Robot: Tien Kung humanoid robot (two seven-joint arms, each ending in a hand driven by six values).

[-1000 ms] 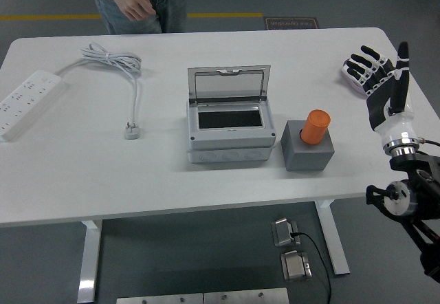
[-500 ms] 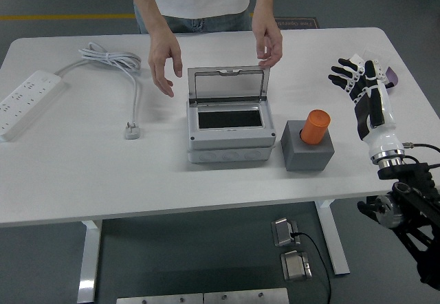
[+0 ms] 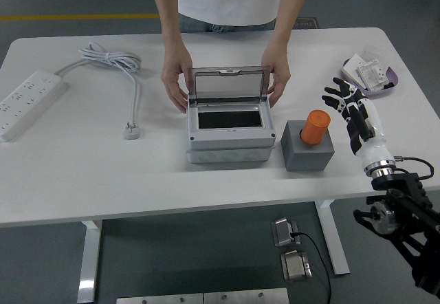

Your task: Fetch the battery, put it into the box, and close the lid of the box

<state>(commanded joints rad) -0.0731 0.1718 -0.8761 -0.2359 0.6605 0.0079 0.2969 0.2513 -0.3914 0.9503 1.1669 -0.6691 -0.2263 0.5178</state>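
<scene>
An orange cylindrical battery (image 3: 317,126) stands upright in a dark grey block holder (image 3: 307,148) right of centre. Left of it sits a grey box (image 3: 226,126) with its clear lid (image 3: 227,84) raised towards the far side. A person at the far edge holds the box at both sides, one hand (image 3: 176,80) on its left and the other hand (image 3: 276,82) on its right. My right hand (image 3: 347,104) hovers just right of the battery, fingers spread and holding nothing, a short gap away from it. My left arm does not show.
A white power strip (image 3: 24,102) lies at the far left, its cable (image 3: 117,67) and plug (image 3: 133,131) trailing towards the middle. A small purple tray (image 3: 390,82) with white packets sits at the far right, behind my hand.
My right hand has come left and nearer to the battery, uncovering the purple tray. The person has stepped up and put both hands on the box's sides.
</scene>
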